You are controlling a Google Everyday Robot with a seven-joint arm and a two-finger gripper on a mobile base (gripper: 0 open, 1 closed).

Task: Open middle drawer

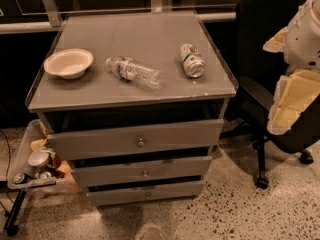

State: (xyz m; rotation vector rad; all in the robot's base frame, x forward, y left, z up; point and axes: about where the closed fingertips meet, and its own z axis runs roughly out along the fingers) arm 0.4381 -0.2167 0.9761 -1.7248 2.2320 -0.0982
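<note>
The grey cabinet has three drawers. The middle drawer is the wide, low front with a small round metal knob. It sits between the taller top drawer and the narrow bottom drawer. All three fronts stand slightly out from the frame, with dark gaps above them. My gripper, a white and pale yellow shape, is at the right edge, higher than the cabinet top. It is well to the right of the drawers and touches nothing.
On the cabinet top lie a beige bowl, a plastic bottle on its side and a can on its side. A black office chair stands right of the cabinet. A cluttered tray on a stand is at the left.
</note>
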